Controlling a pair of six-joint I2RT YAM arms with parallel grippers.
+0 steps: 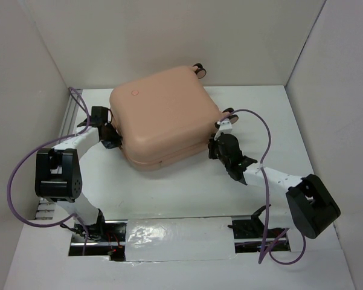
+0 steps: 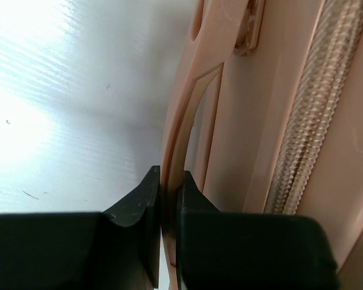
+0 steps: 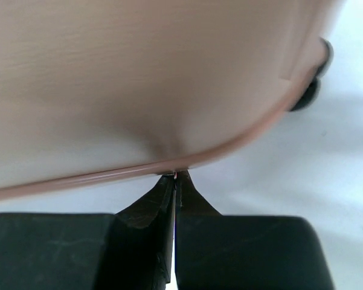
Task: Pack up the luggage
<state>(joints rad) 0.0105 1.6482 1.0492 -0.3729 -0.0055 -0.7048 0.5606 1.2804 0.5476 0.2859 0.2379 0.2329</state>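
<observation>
At 9 o'clock left gripper (image 2: 168,181) fingers pinch suitcase (image 1: 163,115) handle (image 2: 192,103); at 3 o'clock right gripper (image 3: 175,179) fingers closed at rim, hold unclear. A pull may slip.

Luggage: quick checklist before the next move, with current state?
1. Luggage halves together, lying flat: ok.
2. Left gripper clamped on side handle: ok.
3. Right gripper shut at the luggage's lower edge: ok.
4. Something pinched in the right jaws, such as a zipper pull: cannot tell.
5. Zipper meshed along the visible stretch: ok; the full run: cannot tell.
</observation>
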